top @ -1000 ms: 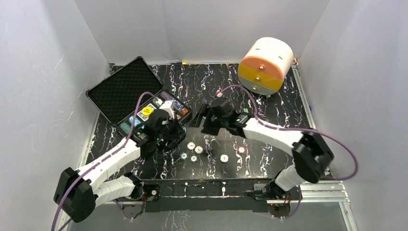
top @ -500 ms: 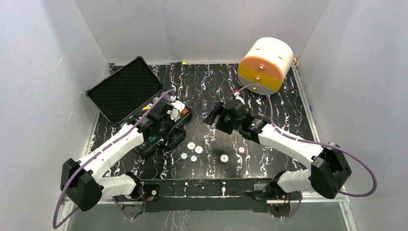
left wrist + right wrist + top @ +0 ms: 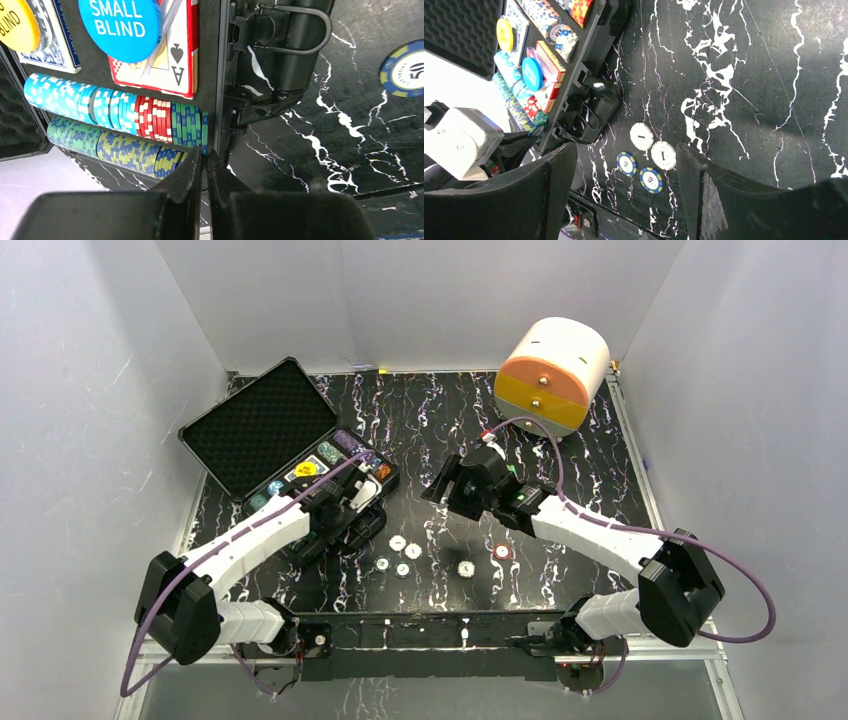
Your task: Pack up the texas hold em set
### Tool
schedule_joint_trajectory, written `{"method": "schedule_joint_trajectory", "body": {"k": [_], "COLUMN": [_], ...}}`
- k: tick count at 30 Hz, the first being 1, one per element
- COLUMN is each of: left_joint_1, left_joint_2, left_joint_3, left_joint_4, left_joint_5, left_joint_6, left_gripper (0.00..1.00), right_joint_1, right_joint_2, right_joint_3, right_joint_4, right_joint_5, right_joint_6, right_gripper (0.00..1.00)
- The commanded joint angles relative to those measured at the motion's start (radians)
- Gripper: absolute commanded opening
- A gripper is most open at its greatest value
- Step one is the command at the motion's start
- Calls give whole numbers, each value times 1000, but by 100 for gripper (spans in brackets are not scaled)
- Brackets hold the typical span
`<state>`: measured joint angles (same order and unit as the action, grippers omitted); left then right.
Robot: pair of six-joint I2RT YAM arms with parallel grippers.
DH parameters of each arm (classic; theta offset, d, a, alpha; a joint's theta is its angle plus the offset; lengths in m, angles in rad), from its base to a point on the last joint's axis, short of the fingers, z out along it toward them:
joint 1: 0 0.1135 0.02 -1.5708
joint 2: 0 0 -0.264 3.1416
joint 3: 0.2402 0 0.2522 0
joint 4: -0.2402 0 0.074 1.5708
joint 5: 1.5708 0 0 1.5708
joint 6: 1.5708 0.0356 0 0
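Loose chips (image 3: pixel 413 551) lie on the desk (image 3: pixel 430 410) just in front of the open case (image 3: pixel 258 427); thin, hard, light, likely slick there, so pinch across the rim. Left hand (image 3: pixel 205 156) pressed together on a chip, at the case's front edge; right hand (image 3: pixel 625 147) spread wide above the chips. The left arm hides part of the case

**Blind markers and an ace lie face up in the case**

In the left wrist view, a round blue button (image 3: pixel 120 25) in the case (image 3: pixel 220 75) reads "SMALL BLIND" in white. A yellow button (image 3: pixel 17 25), cut off by the frame edge, shows only "BLIND". Under the blue button, a playing card (image 3: pixel 175 75) shows an upside-down "A" and a spade sign. On the tabletop (image 3: pixel 350 165), a blue-and-yellow chip (image 3: pixel 406 69) reads "50". In the right wrist view, two white chips (image 3: pixel 642 136) each bear a dark stroke, possibly a "1".
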<state>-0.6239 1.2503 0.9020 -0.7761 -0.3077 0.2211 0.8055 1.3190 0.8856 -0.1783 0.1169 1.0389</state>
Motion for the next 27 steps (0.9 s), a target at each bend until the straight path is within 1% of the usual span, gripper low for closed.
{"method": "schedule_joint_trajectory", "body": {"k": [1, 10, 13, 14, 17, 20, 22, 27], "left_joint_1": [5, 18, 22, 23, 23, 23, 22, 21], "left_joint_2": [17, 55, 51, 51, 51, 29, 8, -54], "left_joint_3": [-6, -29, -28, -27, -26, -16, -6, 32], "left_joint_4": [-28, -29, -19, -15, -12, -11, -12, -14], "left_joint_5": [-63, -219, -223, -217, -194, -159, -144, -73], "left_joint_6": [15, 6, 1, -1, -14, -26, -28, -43], "left_gripper": [0, 0, 0, 2, 18, 30, 35, 42], "right_joint_1": [1, 1, 1, 1, 1, 1, 1, 2], "right_joint_2": [22, 7, -1, -3, -5, -6, -6, 18], "right_joint_3": [32, 15, 11, 8, 4, 4, 4, 31], "right_joint_4": [34, 44, 40, 40, 40, 41, 41, 17], "right_joint_5": [-37, -33, -28, -28, -26, -26, -26, -30], "right_joint_6": [-10, -8, -12, -11, -12, -11, -12, -47], "right_gripper": [79, 79, 79, 79, 79, 79, 79, 79]}}
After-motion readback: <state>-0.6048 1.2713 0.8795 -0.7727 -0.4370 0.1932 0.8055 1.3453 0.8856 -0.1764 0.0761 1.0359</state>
